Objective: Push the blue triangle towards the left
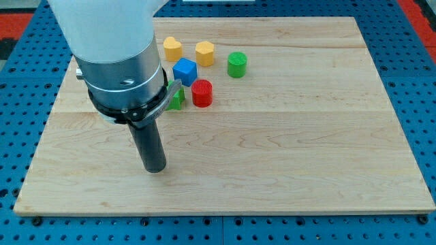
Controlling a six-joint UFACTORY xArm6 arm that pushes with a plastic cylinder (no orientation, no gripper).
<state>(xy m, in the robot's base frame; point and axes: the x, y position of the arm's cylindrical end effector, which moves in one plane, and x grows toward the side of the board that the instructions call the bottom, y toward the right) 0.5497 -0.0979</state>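
Observation:
No blue triangle shows in the camera view; the wide arm body [119,61] covers the board's upper left and may hide it. My tip [154,169] rests on the wooden board [286,156] at the lower left of centre. The nearest blocks lie above and to the right of it: a small green block [178,100], partly hidden by the arm, a red cylinder [201,93] and a blue cube [184,71]. The tip touches no block.
A yellow heart [172,48], a yellow hexagon [205,52] and a green cylinder [237,64] sit near the board's top edge. A blue perforated table surrounds the board.

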